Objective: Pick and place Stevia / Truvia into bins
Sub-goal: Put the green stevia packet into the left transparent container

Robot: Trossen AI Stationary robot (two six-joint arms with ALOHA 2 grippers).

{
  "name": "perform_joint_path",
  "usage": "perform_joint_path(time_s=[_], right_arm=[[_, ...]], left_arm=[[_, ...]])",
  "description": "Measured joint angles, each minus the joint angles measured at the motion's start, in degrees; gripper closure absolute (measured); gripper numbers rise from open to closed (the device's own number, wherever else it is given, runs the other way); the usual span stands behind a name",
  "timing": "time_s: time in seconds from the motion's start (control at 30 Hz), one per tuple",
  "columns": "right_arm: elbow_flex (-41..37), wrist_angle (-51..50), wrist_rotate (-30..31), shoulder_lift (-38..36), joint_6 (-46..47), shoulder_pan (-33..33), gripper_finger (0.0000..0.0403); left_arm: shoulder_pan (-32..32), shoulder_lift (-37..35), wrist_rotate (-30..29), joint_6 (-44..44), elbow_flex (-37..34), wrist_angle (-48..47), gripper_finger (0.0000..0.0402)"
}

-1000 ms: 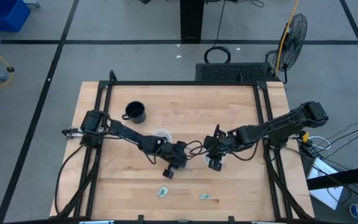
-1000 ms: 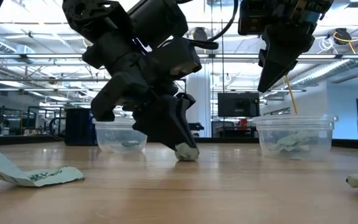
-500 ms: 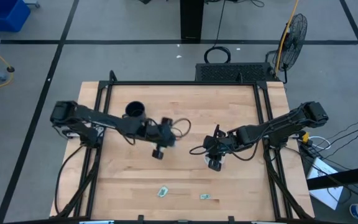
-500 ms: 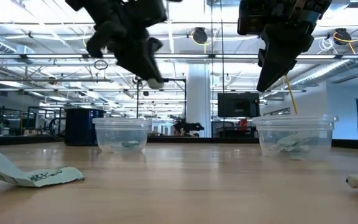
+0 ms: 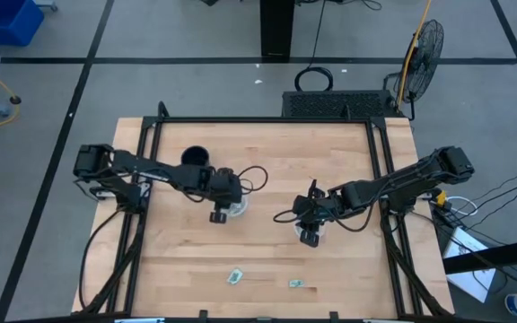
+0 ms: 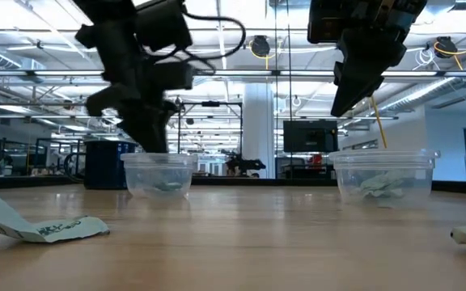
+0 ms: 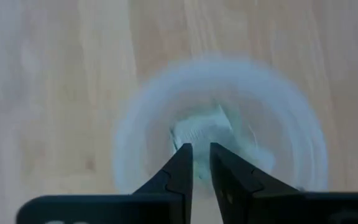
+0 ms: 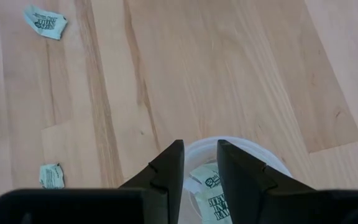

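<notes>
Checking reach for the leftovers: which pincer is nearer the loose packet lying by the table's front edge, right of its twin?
Right. The right pincer hangs over its cup, just behind the packet; the left pincer is farther off, over the other cup.

No word, brand or number can be read anywhere. Dark print shows on several packets, but its letters cannot be made out: on the crumpled packet [image 6: 39, 227] lying at the near left of the bench [image 6: 241, 242] in the low view, on the packet [image 8: 45, 20] lying loose on the wood in the right wrist view, and on the packets [image 8: 213, 186] inside the right-hand cup [image 8: 241, 155] under the right gripper [image 8: 199, 163]. The packet [image 7: 201, 129] in the left-hand cup [image 7: 129, 149] is too blurred to show any print.
</notes>
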Motion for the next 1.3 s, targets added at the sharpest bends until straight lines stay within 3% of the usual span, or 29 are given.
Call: perform_joint_path(time_s=[0.23,0.47,0.6,0.9,1.13,1.3], right_arm=[[0.01,1.93,0.07,0.0,-0.09,0.0,0.0314],[0.01,2.57,0.11,0.0,-0.4,0.0,0.0314],[0.01,2.55,0.09,0.0,-0.42,0.0,0.0314],[-0.6,2.72,0.07,0.0,-0.42,0.0,0.0314],[-3.15,3.02,0.04,0.0,-0.42,0.0,0.0314],[-5.02,5.28,-0.03,0.0,2.39,0.02,0.0314]], left_arm=[[-0.45,-0.11,-0.09,-2.0,-1.34,0.83,0.0316],[-1.32,-1.37,0.01,-0.91,2.74,-0.74,0.0314],[-3.9,-1.59,4.26,-1.07,6.08,-0.19,0.0314],[-16.24,-1.47,10.53,-6.07,7.79,0.07,0.0314],[-28.73,-0.73,10.43,-10.06,7.79,5.31,0.0314],[-32.99,2.89,4.77,-9.66,7.81,13.87,0.0314]])
